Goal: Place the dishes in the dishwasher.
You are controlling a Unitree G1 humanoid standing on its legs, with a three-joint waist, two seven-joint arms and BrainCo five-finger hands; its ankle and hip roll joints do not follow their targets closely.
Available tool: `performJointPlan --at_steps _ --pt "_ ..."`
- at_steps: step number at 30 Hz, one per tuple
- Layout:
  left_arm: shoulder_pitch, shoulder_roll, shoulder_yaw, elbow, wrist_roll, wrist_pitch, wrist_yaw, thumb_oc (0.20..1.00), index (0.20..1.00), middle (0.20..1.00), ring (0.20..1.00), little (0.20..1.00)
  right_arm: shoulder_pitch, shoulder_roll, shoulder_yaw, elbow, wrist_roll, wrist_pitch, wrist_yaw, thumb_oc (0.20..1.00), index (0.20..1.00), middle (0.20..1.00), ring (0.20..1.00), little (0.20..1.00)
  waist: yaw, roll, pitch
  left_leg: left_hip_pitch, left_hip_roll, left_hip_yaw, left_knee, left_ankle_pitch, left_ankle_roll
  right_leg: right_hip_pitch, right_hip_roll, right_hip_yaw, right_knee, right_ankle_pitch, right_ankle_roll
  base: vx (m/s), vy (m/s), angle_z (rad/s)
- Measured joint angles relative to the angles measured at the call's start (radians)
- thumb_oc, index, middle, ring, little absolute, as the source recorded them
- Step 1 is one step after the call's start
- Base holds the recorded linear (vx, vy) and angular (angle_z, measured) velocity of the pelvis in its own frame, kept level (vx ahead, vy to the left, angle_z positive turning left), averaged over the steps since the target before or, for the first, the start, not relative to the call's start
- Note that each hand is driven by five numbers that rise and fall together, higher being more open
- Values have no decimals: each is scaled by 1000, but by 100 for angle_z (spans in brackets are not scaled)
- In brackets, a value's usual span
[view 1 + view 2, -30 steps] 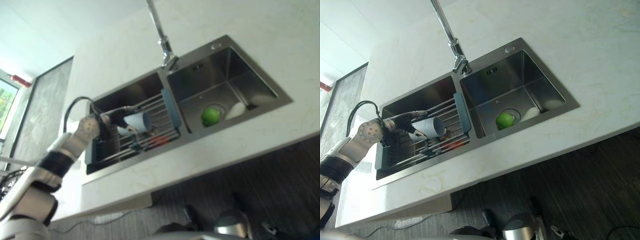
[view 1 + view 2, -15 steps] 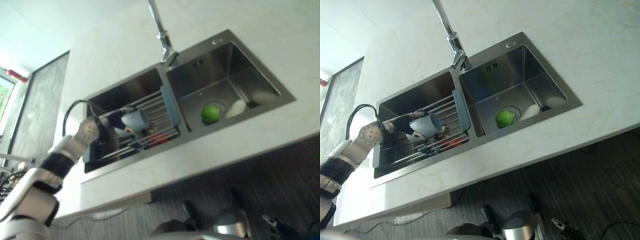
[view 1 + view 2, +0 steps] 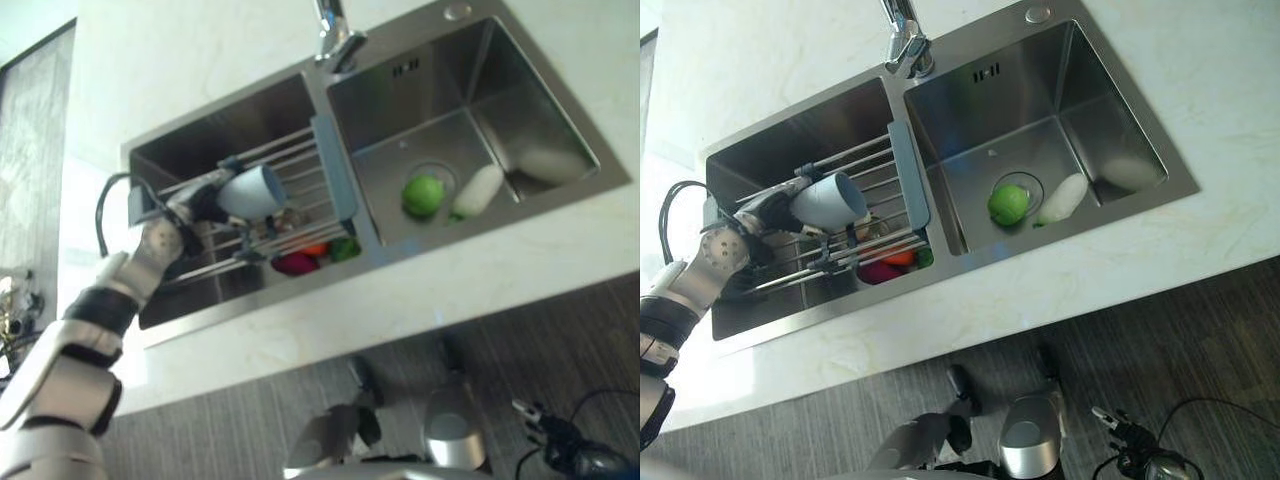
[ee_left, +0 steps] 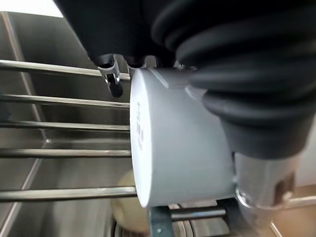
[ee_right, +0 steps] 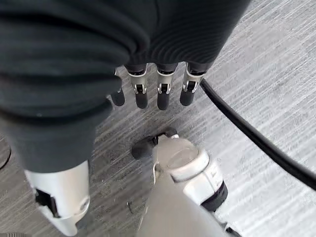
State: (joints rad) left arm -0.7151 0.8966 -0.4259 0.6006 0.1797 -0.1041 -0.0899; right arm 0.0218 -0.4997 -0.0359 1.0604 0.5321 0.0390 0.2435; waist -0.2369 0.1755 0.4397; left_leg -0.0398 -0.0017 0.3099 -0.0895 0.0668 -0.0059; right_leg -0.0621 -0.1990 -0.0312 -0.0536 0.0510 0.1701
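While its thumb is half hidden, the left hand (image 3: pixel 768 212) grips a pale cup (image 3: pixel 830 201) above the sink rack (image 3: pixel 875 232). Beneath the rack's bars, red and green items are hard to identify. Over grey floor, the right hand (image 5: pixel 148 94) hangs with fingers relaxed.

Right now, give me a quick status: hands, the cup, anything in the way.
Left hand shut on the white cup, above the rack over the left basin. Right hand open, idle. Nothing blocking the cup.
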Motion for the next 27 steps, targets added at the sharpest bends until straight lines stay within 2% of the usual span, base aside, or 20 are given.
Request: performJointPlan --at_steps 7,13,14,15,20,27 --pt "-72 3 -5 4 -1 34 23 1000 1000 1000 1000 1000 -28 24 30 -44 40 12 -14 1000 1000 1000 1000 1000 4 -40 27 -11 1 -2 0 11 1 -19 0 -1 21 1 0 -43 -39 3" --pt "-74 6 -8 0 0 38 28 1000 1000 1000 1000 1000 -29 25 37 -44 40 18 -22 1000 1000 1000 1000 1000 4 -40 26 -11 1 -3 0 12 3 -14 0 -2 21 3 -1 -24 -12 0" --pt "-74 6 -8 -2 1 41 26 445 445 445 445 445 -29 25 37 -44 40 18 -22 1000 1000 1000 1000 1000 4 -40 26 -11 1 -3 0 13 4 -13 0 -2 21 3 -2 0 0 0" --pt "-74 8 -8 -6 1 39 18 200 200 200 200 200 -29 25 37 -43 40 18 -22 1000 1000 1000 1000 1000 4 -39 26 -10 1 -3 0 14 5 -12 0 -3 21 4 -1 0 0 0" --pt "-115 12 -30 -16 1 44 -80 200 200 200 200 200 -31 25 37 -44 40 19 -22 1000 1000 1000 1000 1000 0 -37 24 -10 1 -3 0 18 6 -14 0 -3 20 8 -2 -21 -1 0" --pt "-145 15 -52 -13 40 37 -110 200 200 200 200 200 -35 24 37 -30 41 17 -21 1000 1000 1000 1000 1000 -3 -30 20 -9 2 -2 0 22 7 -8 0 -3 17 13 -5 -31 -6 0"
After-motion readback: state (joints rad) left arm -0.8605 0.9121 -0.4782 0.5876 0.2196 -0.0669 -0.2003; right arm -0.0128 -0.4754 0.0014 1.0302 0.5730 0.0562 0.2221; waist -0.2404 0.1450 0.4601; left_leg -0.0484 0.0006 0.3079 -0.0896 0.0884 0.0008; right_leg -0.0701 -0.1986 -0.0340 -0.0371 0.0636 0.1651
